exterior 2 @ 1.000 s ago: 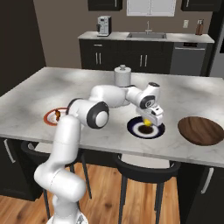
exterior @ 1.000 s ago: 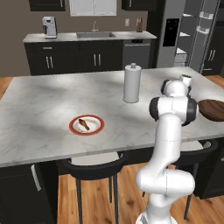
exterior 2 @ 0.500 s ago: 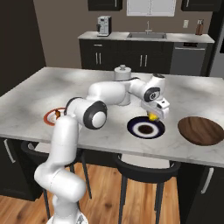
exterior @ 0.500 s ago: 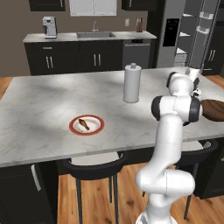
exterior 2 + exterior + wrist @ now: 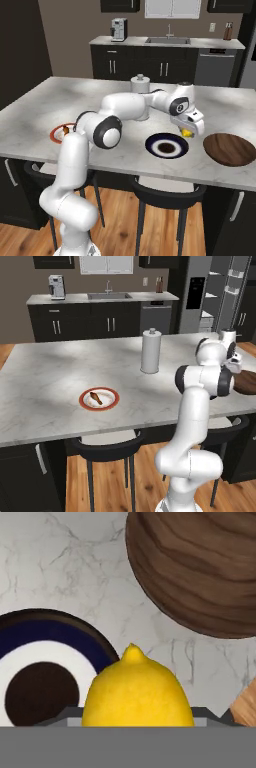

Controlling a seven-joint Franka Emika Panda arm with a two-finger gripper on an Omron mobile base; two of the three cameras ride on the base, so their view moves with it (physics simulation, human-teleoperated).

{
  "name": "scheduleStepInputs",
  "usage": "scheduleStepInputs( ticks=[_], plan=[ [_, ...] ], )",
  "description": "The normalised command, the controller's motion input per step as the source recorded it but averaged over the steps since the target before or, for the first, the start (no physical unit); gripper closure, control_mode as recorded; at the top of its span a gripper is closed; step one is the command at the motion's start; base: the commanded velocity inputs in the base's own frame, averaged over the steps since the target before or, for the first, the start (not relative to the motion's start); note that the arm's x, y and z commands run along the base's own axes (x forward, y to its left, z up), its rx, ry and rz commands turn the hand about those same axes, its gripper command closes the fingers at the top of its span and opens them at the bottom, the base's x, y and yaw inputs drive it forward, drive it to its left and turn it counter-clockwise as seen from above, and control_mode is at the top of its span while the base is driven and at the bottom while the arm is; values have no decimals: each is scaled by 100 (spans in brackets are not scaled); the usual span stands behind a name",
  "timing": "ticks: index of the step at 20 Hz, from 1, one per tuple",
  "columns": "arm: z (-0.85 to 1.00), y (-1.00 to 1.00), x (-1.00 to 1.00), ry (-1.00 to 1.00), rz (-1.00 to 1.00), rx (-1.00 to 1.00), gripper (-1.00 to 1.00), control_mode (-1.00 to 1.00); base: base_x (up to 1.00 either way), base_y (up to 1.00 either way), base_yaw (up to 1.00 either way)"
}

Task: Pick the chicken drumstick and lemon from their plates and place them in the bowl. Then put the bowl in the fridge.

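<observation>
My gripper (image 5: pixel 188 131) is shut on the lemon (image 5: pixel 187 133), a bright yellow fruit that sits low in the hand view (image 5: pixel 136 692). It hangs above the marble between the navy-rimmed plate (image 5: pixel 167 146) and the wooden bowl (image 5: pixel 230 149). In the hand view the bare plate (image 5: pixel 35 624) lies lower left and the bowl (image 5: pixel 200 567) upper right. The chicken drumstick (image 5: pixel 96 397) lies on the orange-red-rimmed plate (image 5: pixel 85 402) far to the left. The fridge (image 5: pixel 196 293) stands at the back right, white shelves showing.
A white cylindrical canister (image 5: pixel 150 351) stands mid-island behind the arm. The wooden floor (image 5: pixel 245 709) peeks in at the hand view's lower right edge. Stools stand under the island's front edge. Back counter holds a sink and coffee machine.
The gripper has carried the lemon up off the navy plate and sideways toward the bowl. The plate is left bare; the drumstick and bowl have not moved.
</observation>
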Motion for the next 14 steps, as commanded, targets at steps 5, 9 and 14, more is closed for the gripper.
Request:
scheduleStepInputs(
  ticks=[5, 9, 14],
  plan=[
    [21, -53, -10, 5, -16, -2, 100, -100, 0, 0, 0],
    [15, -56, -6, 16, -15, 0, 100, -100, 0, 0, 0],
    [2, -53, -4, 15, -13, 0, 100, -100, 0, 0, 0]
  ],
)
